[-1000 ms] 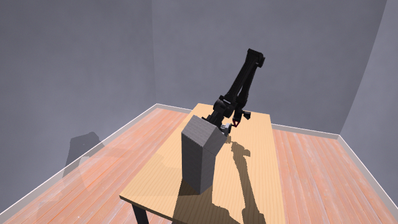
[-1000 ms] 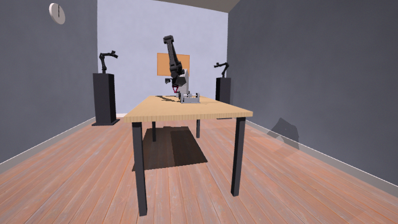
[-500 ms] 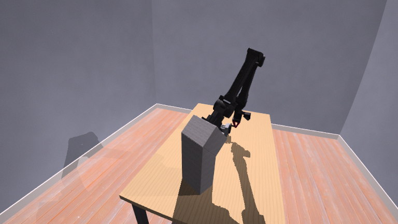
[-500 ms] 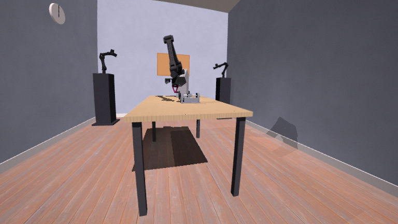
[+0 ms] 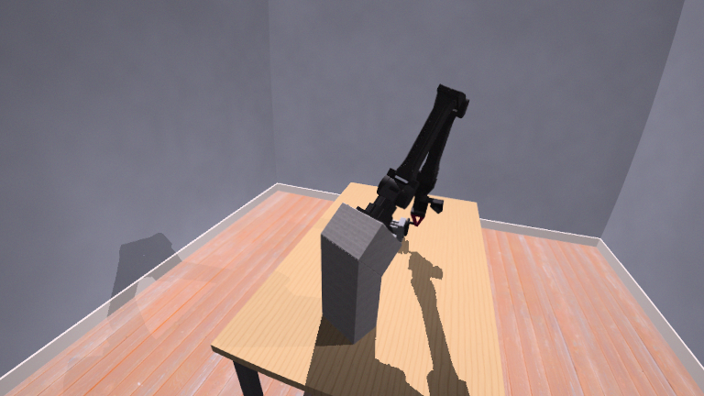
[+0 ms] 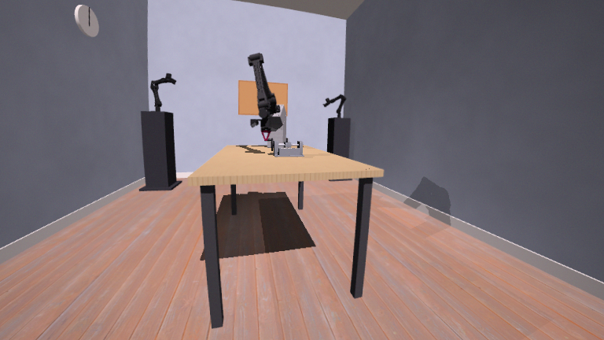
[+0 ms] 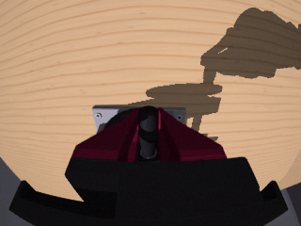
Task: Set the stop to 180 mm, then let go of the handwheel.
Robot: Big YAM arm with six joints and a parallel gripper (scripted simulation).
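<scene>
A small grey stop mechanism (image 6: 289, 148) sits on the wooden table, beside a tall grey housing (image 5: 354, 272). Its handwheel end shows in the top view (image 5: 400, 225), partly hidden by the housing. My gripper (image 5: 416, 221) with dark red fingers points down at that end. In the wrist view the red fingers are shut on a dark round handle of the handwheel, with the grey plate of the mechanism (image 7: 103, 116) just behind. The scale reading is too small to tell.
The tall grey housing stands close to the arm on the table. Two black pedestals with small arms (image 6: 157, 149) (image 6: 338, 133) stand on the floor beyond the table. An orange board (image 6: 263, 97) hangs on the back wall.
</scene>
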